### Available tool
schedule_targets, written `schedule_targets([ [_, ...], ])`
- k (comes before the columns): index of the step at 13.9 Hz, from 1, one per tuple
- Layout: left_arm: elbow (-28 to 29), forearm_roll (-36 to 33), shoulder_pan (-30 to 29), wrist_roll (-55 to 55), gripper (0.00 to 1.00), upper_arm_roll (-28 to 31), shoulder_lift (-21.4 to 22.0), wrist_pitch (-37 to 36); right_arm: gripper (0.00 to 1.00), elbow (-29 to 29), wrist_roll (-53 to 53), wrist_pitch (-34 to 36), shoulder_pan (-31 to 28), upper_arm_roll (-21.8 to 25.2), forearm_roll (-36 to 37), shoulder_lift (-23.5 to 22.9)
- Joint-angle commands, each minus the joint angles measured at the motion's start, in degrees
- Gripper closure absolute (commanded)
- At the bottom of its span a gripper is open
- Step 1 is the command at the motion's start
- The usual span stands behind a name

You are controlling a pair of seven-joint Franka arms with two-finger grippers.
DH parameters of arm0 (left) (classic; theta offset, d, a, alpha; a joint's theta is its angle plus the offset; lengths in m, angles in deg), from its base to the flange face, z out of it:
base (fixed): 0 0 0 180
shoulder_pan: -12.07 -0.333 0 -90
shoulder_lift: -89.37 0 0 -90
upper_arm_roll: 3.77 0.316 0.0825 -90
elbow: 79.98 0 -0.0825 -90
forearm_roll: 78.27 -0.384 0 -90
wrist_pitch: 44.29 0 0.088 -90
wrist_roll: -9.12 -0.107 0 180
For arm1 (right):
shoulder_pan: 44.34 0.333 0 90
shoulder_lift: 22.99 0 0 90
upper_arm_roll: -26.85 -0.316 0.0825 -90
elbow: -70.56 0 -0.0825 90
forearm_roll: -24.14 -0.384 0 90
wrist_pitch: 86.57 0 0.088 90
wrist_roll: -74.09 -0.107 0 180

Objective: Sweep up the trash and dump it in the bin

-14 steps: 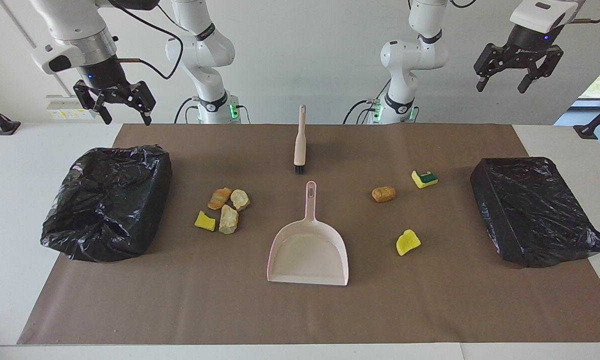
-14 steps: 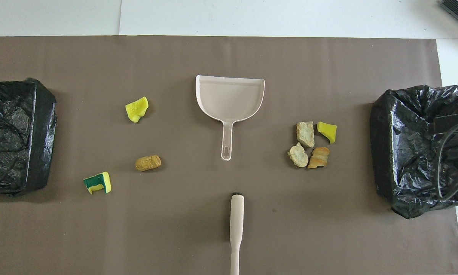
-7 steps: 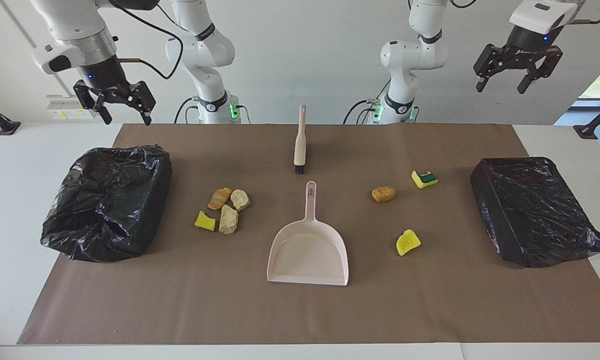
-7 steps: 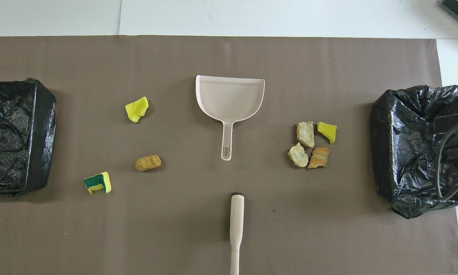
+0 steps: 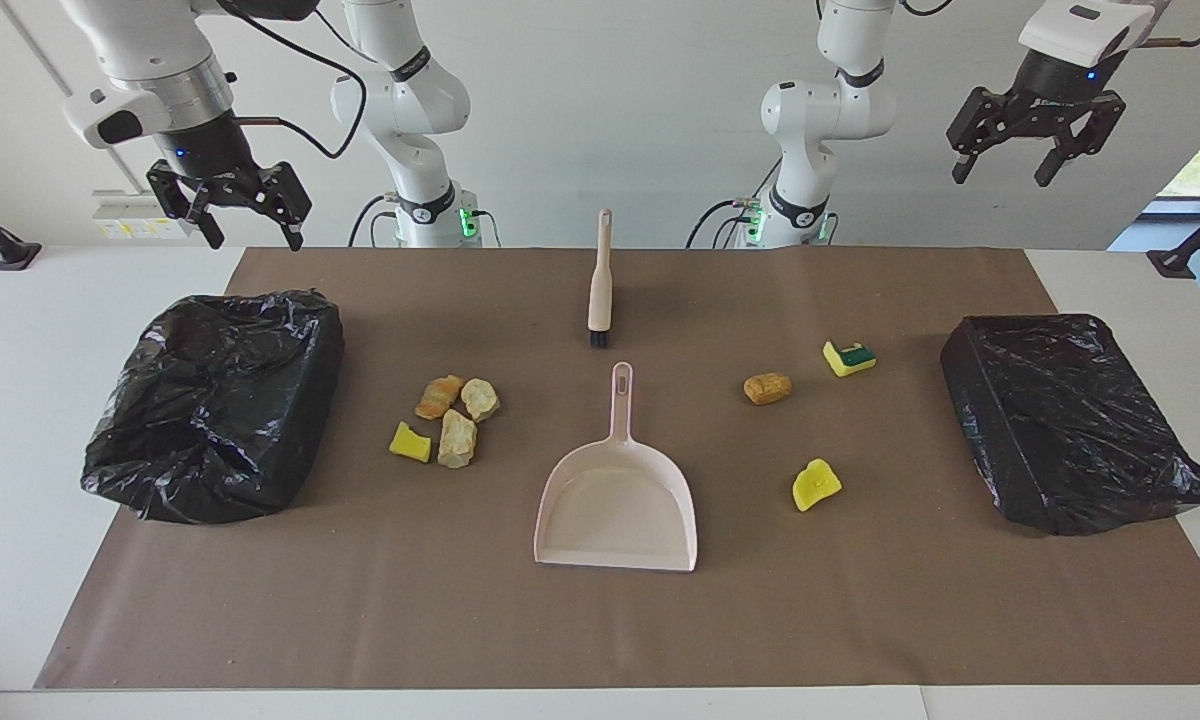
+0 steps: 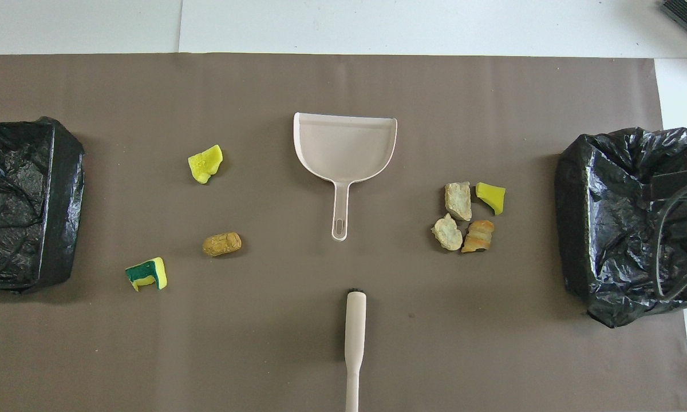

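The trash lies on brown paper in two groups. One is a cluster of tan lumps (image 5: 457, 440) and a yellow scrap (image 5: 410, 442), toward the right arm's end. The other is a brown lump (image 5: 767, 388), a green-and-yellow sponge scrap (image 5: 849, 357) and a yellow scrap (image 5: 817, 484), spread toward the left arm's end. A bin lined with a black bag stands at each end (image 5: 215, 400) (image 5: 1070, 420). My right gripper (image 5: 252, 235) hangs open and empty, high over its bin. My left gripper (image 5: 1002, 172) waits open, high above the table's other end.
A pale pink dustpan (image 5: 615, 510) lies mid-table with its handle toward the robots. Nearer to the robots lies a cream hand brush (image 5: 600, 285), bristles toward the dustpan. Bare brown paper (image 6: 343, 80) stretches along the edge farthest from the robots.
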Motion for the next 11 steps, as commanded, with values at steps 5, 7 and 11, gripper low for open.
schedule_targets([
  [5, 3.76, 2.41, 2.93, 0.89, 0.0, -1.76, 1.89, 0.71, 0.0, -0.1, 1.67, 0.91, -0.24, -0.07, -0.9, 0.49],
  [7, 7.0, 2.5, 6.27, 1.59, 0.0, -2.03, 3.29, 1.4, 0.0, -0.1, 1.58, 0.91, -0.24, 0.02, -0.9, 0.49],
  [11, 16.05, 2.67, 14.36, 10.36, 0.0, -2.11, 6.28, 7.11, 0.0, -0.1, 1.58, 0.91, -0.24, -0.07, -0.9, 0.49],
])
